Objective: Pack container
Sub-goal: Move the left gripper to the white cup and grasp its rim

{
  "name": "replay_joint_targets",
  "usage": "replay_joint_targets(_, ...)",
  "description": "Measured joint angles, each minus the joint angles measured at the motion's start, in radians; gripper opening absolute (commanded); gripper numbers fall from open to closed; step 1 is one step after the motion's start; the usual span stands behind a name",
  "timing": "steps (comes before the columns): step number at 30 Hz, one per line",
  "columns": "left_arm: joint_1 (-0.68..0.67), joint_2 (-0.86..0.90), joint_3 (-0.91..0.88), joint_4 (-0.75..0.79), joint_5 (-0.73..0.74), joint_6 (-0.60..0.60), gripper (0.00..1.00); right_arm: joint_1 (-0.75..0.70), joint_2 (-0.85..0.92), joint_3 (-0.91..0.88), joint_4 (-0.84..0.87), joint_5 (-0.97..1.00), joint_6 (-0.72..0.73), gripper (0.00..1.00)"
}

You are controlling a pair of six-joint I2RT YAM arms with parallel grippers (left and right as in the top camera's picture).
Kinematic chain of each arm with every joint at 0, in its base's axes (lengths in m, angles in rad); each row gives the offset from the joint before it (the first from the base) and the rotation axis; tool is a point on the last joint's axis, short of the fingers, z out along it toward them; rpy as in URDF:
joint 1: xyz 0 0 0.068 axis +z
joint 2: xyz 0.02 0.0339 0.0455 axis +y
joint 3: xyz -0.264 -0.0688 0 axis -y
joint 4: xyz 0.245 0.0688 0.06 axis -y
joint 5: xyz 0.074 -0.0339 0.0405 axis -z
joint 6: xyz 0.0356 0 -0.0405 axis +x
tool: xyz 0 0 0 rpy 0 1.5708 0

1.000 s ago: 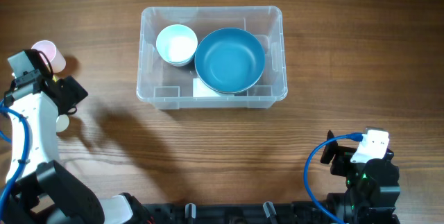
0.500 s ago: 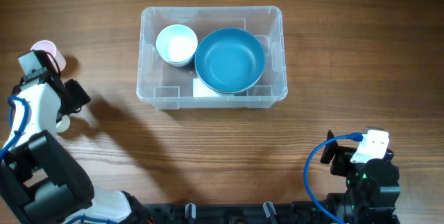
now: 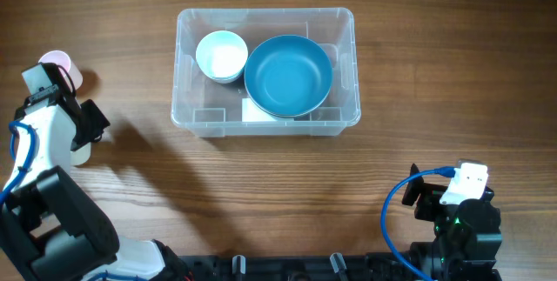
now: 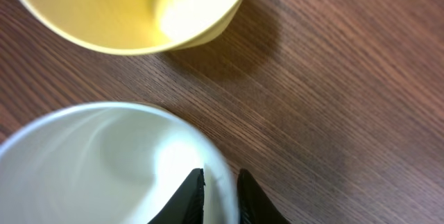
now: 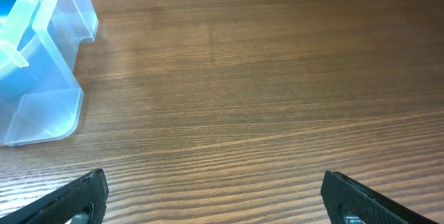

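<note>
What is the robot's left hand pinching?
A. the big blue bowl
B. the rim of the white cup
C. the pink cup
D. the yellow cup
B: in the left wrist view the left hand has one finger inside and one finger outside the rim of the white cup, while the yellow cup sits apart from it, untouched.
</note>
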Motion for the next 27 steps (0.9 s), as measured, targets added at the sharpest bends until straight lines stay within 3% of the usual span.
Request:
replay_joint_targets(6,0.0,-0.069,0.0,0.0,0.0,-0.001,0.05,0.0,0.0,0.0,0.0,0.0,0.0,1.0)
replay_joint_targets(10,0.0,-0.116,0.0,-0.009,-0.006,0.0,0.06,0.0,0.0,0.0,0.0,0.0,0.0,1.0)
replay_joint_targets(11,0.0,-0.122,0.0,-0.015,-0.012,0.0,0.15,0.0,0.0,0.0,0.0,0.0,0.0,1.0)
replay_joint_targets(12,0.0,-0.124,0.0,-0.02,-0.017,0.0,0.68,0.0,0.0,0.0,0.0,0.0,0.0,1.0)
replay_joint_targets(13,0.0,-0.126,0.0,-0.029,-0.026,-0.004,1.0,0.0,0.0,0.0,0.0,0.0,0.0,1.0)
replay_joint_targets(27,0.007,-0.126,0.0,-0.081,-0.114,-0.058,0.95,0.0,0.0,0.0,0.0,0.0,0.0,1.0)
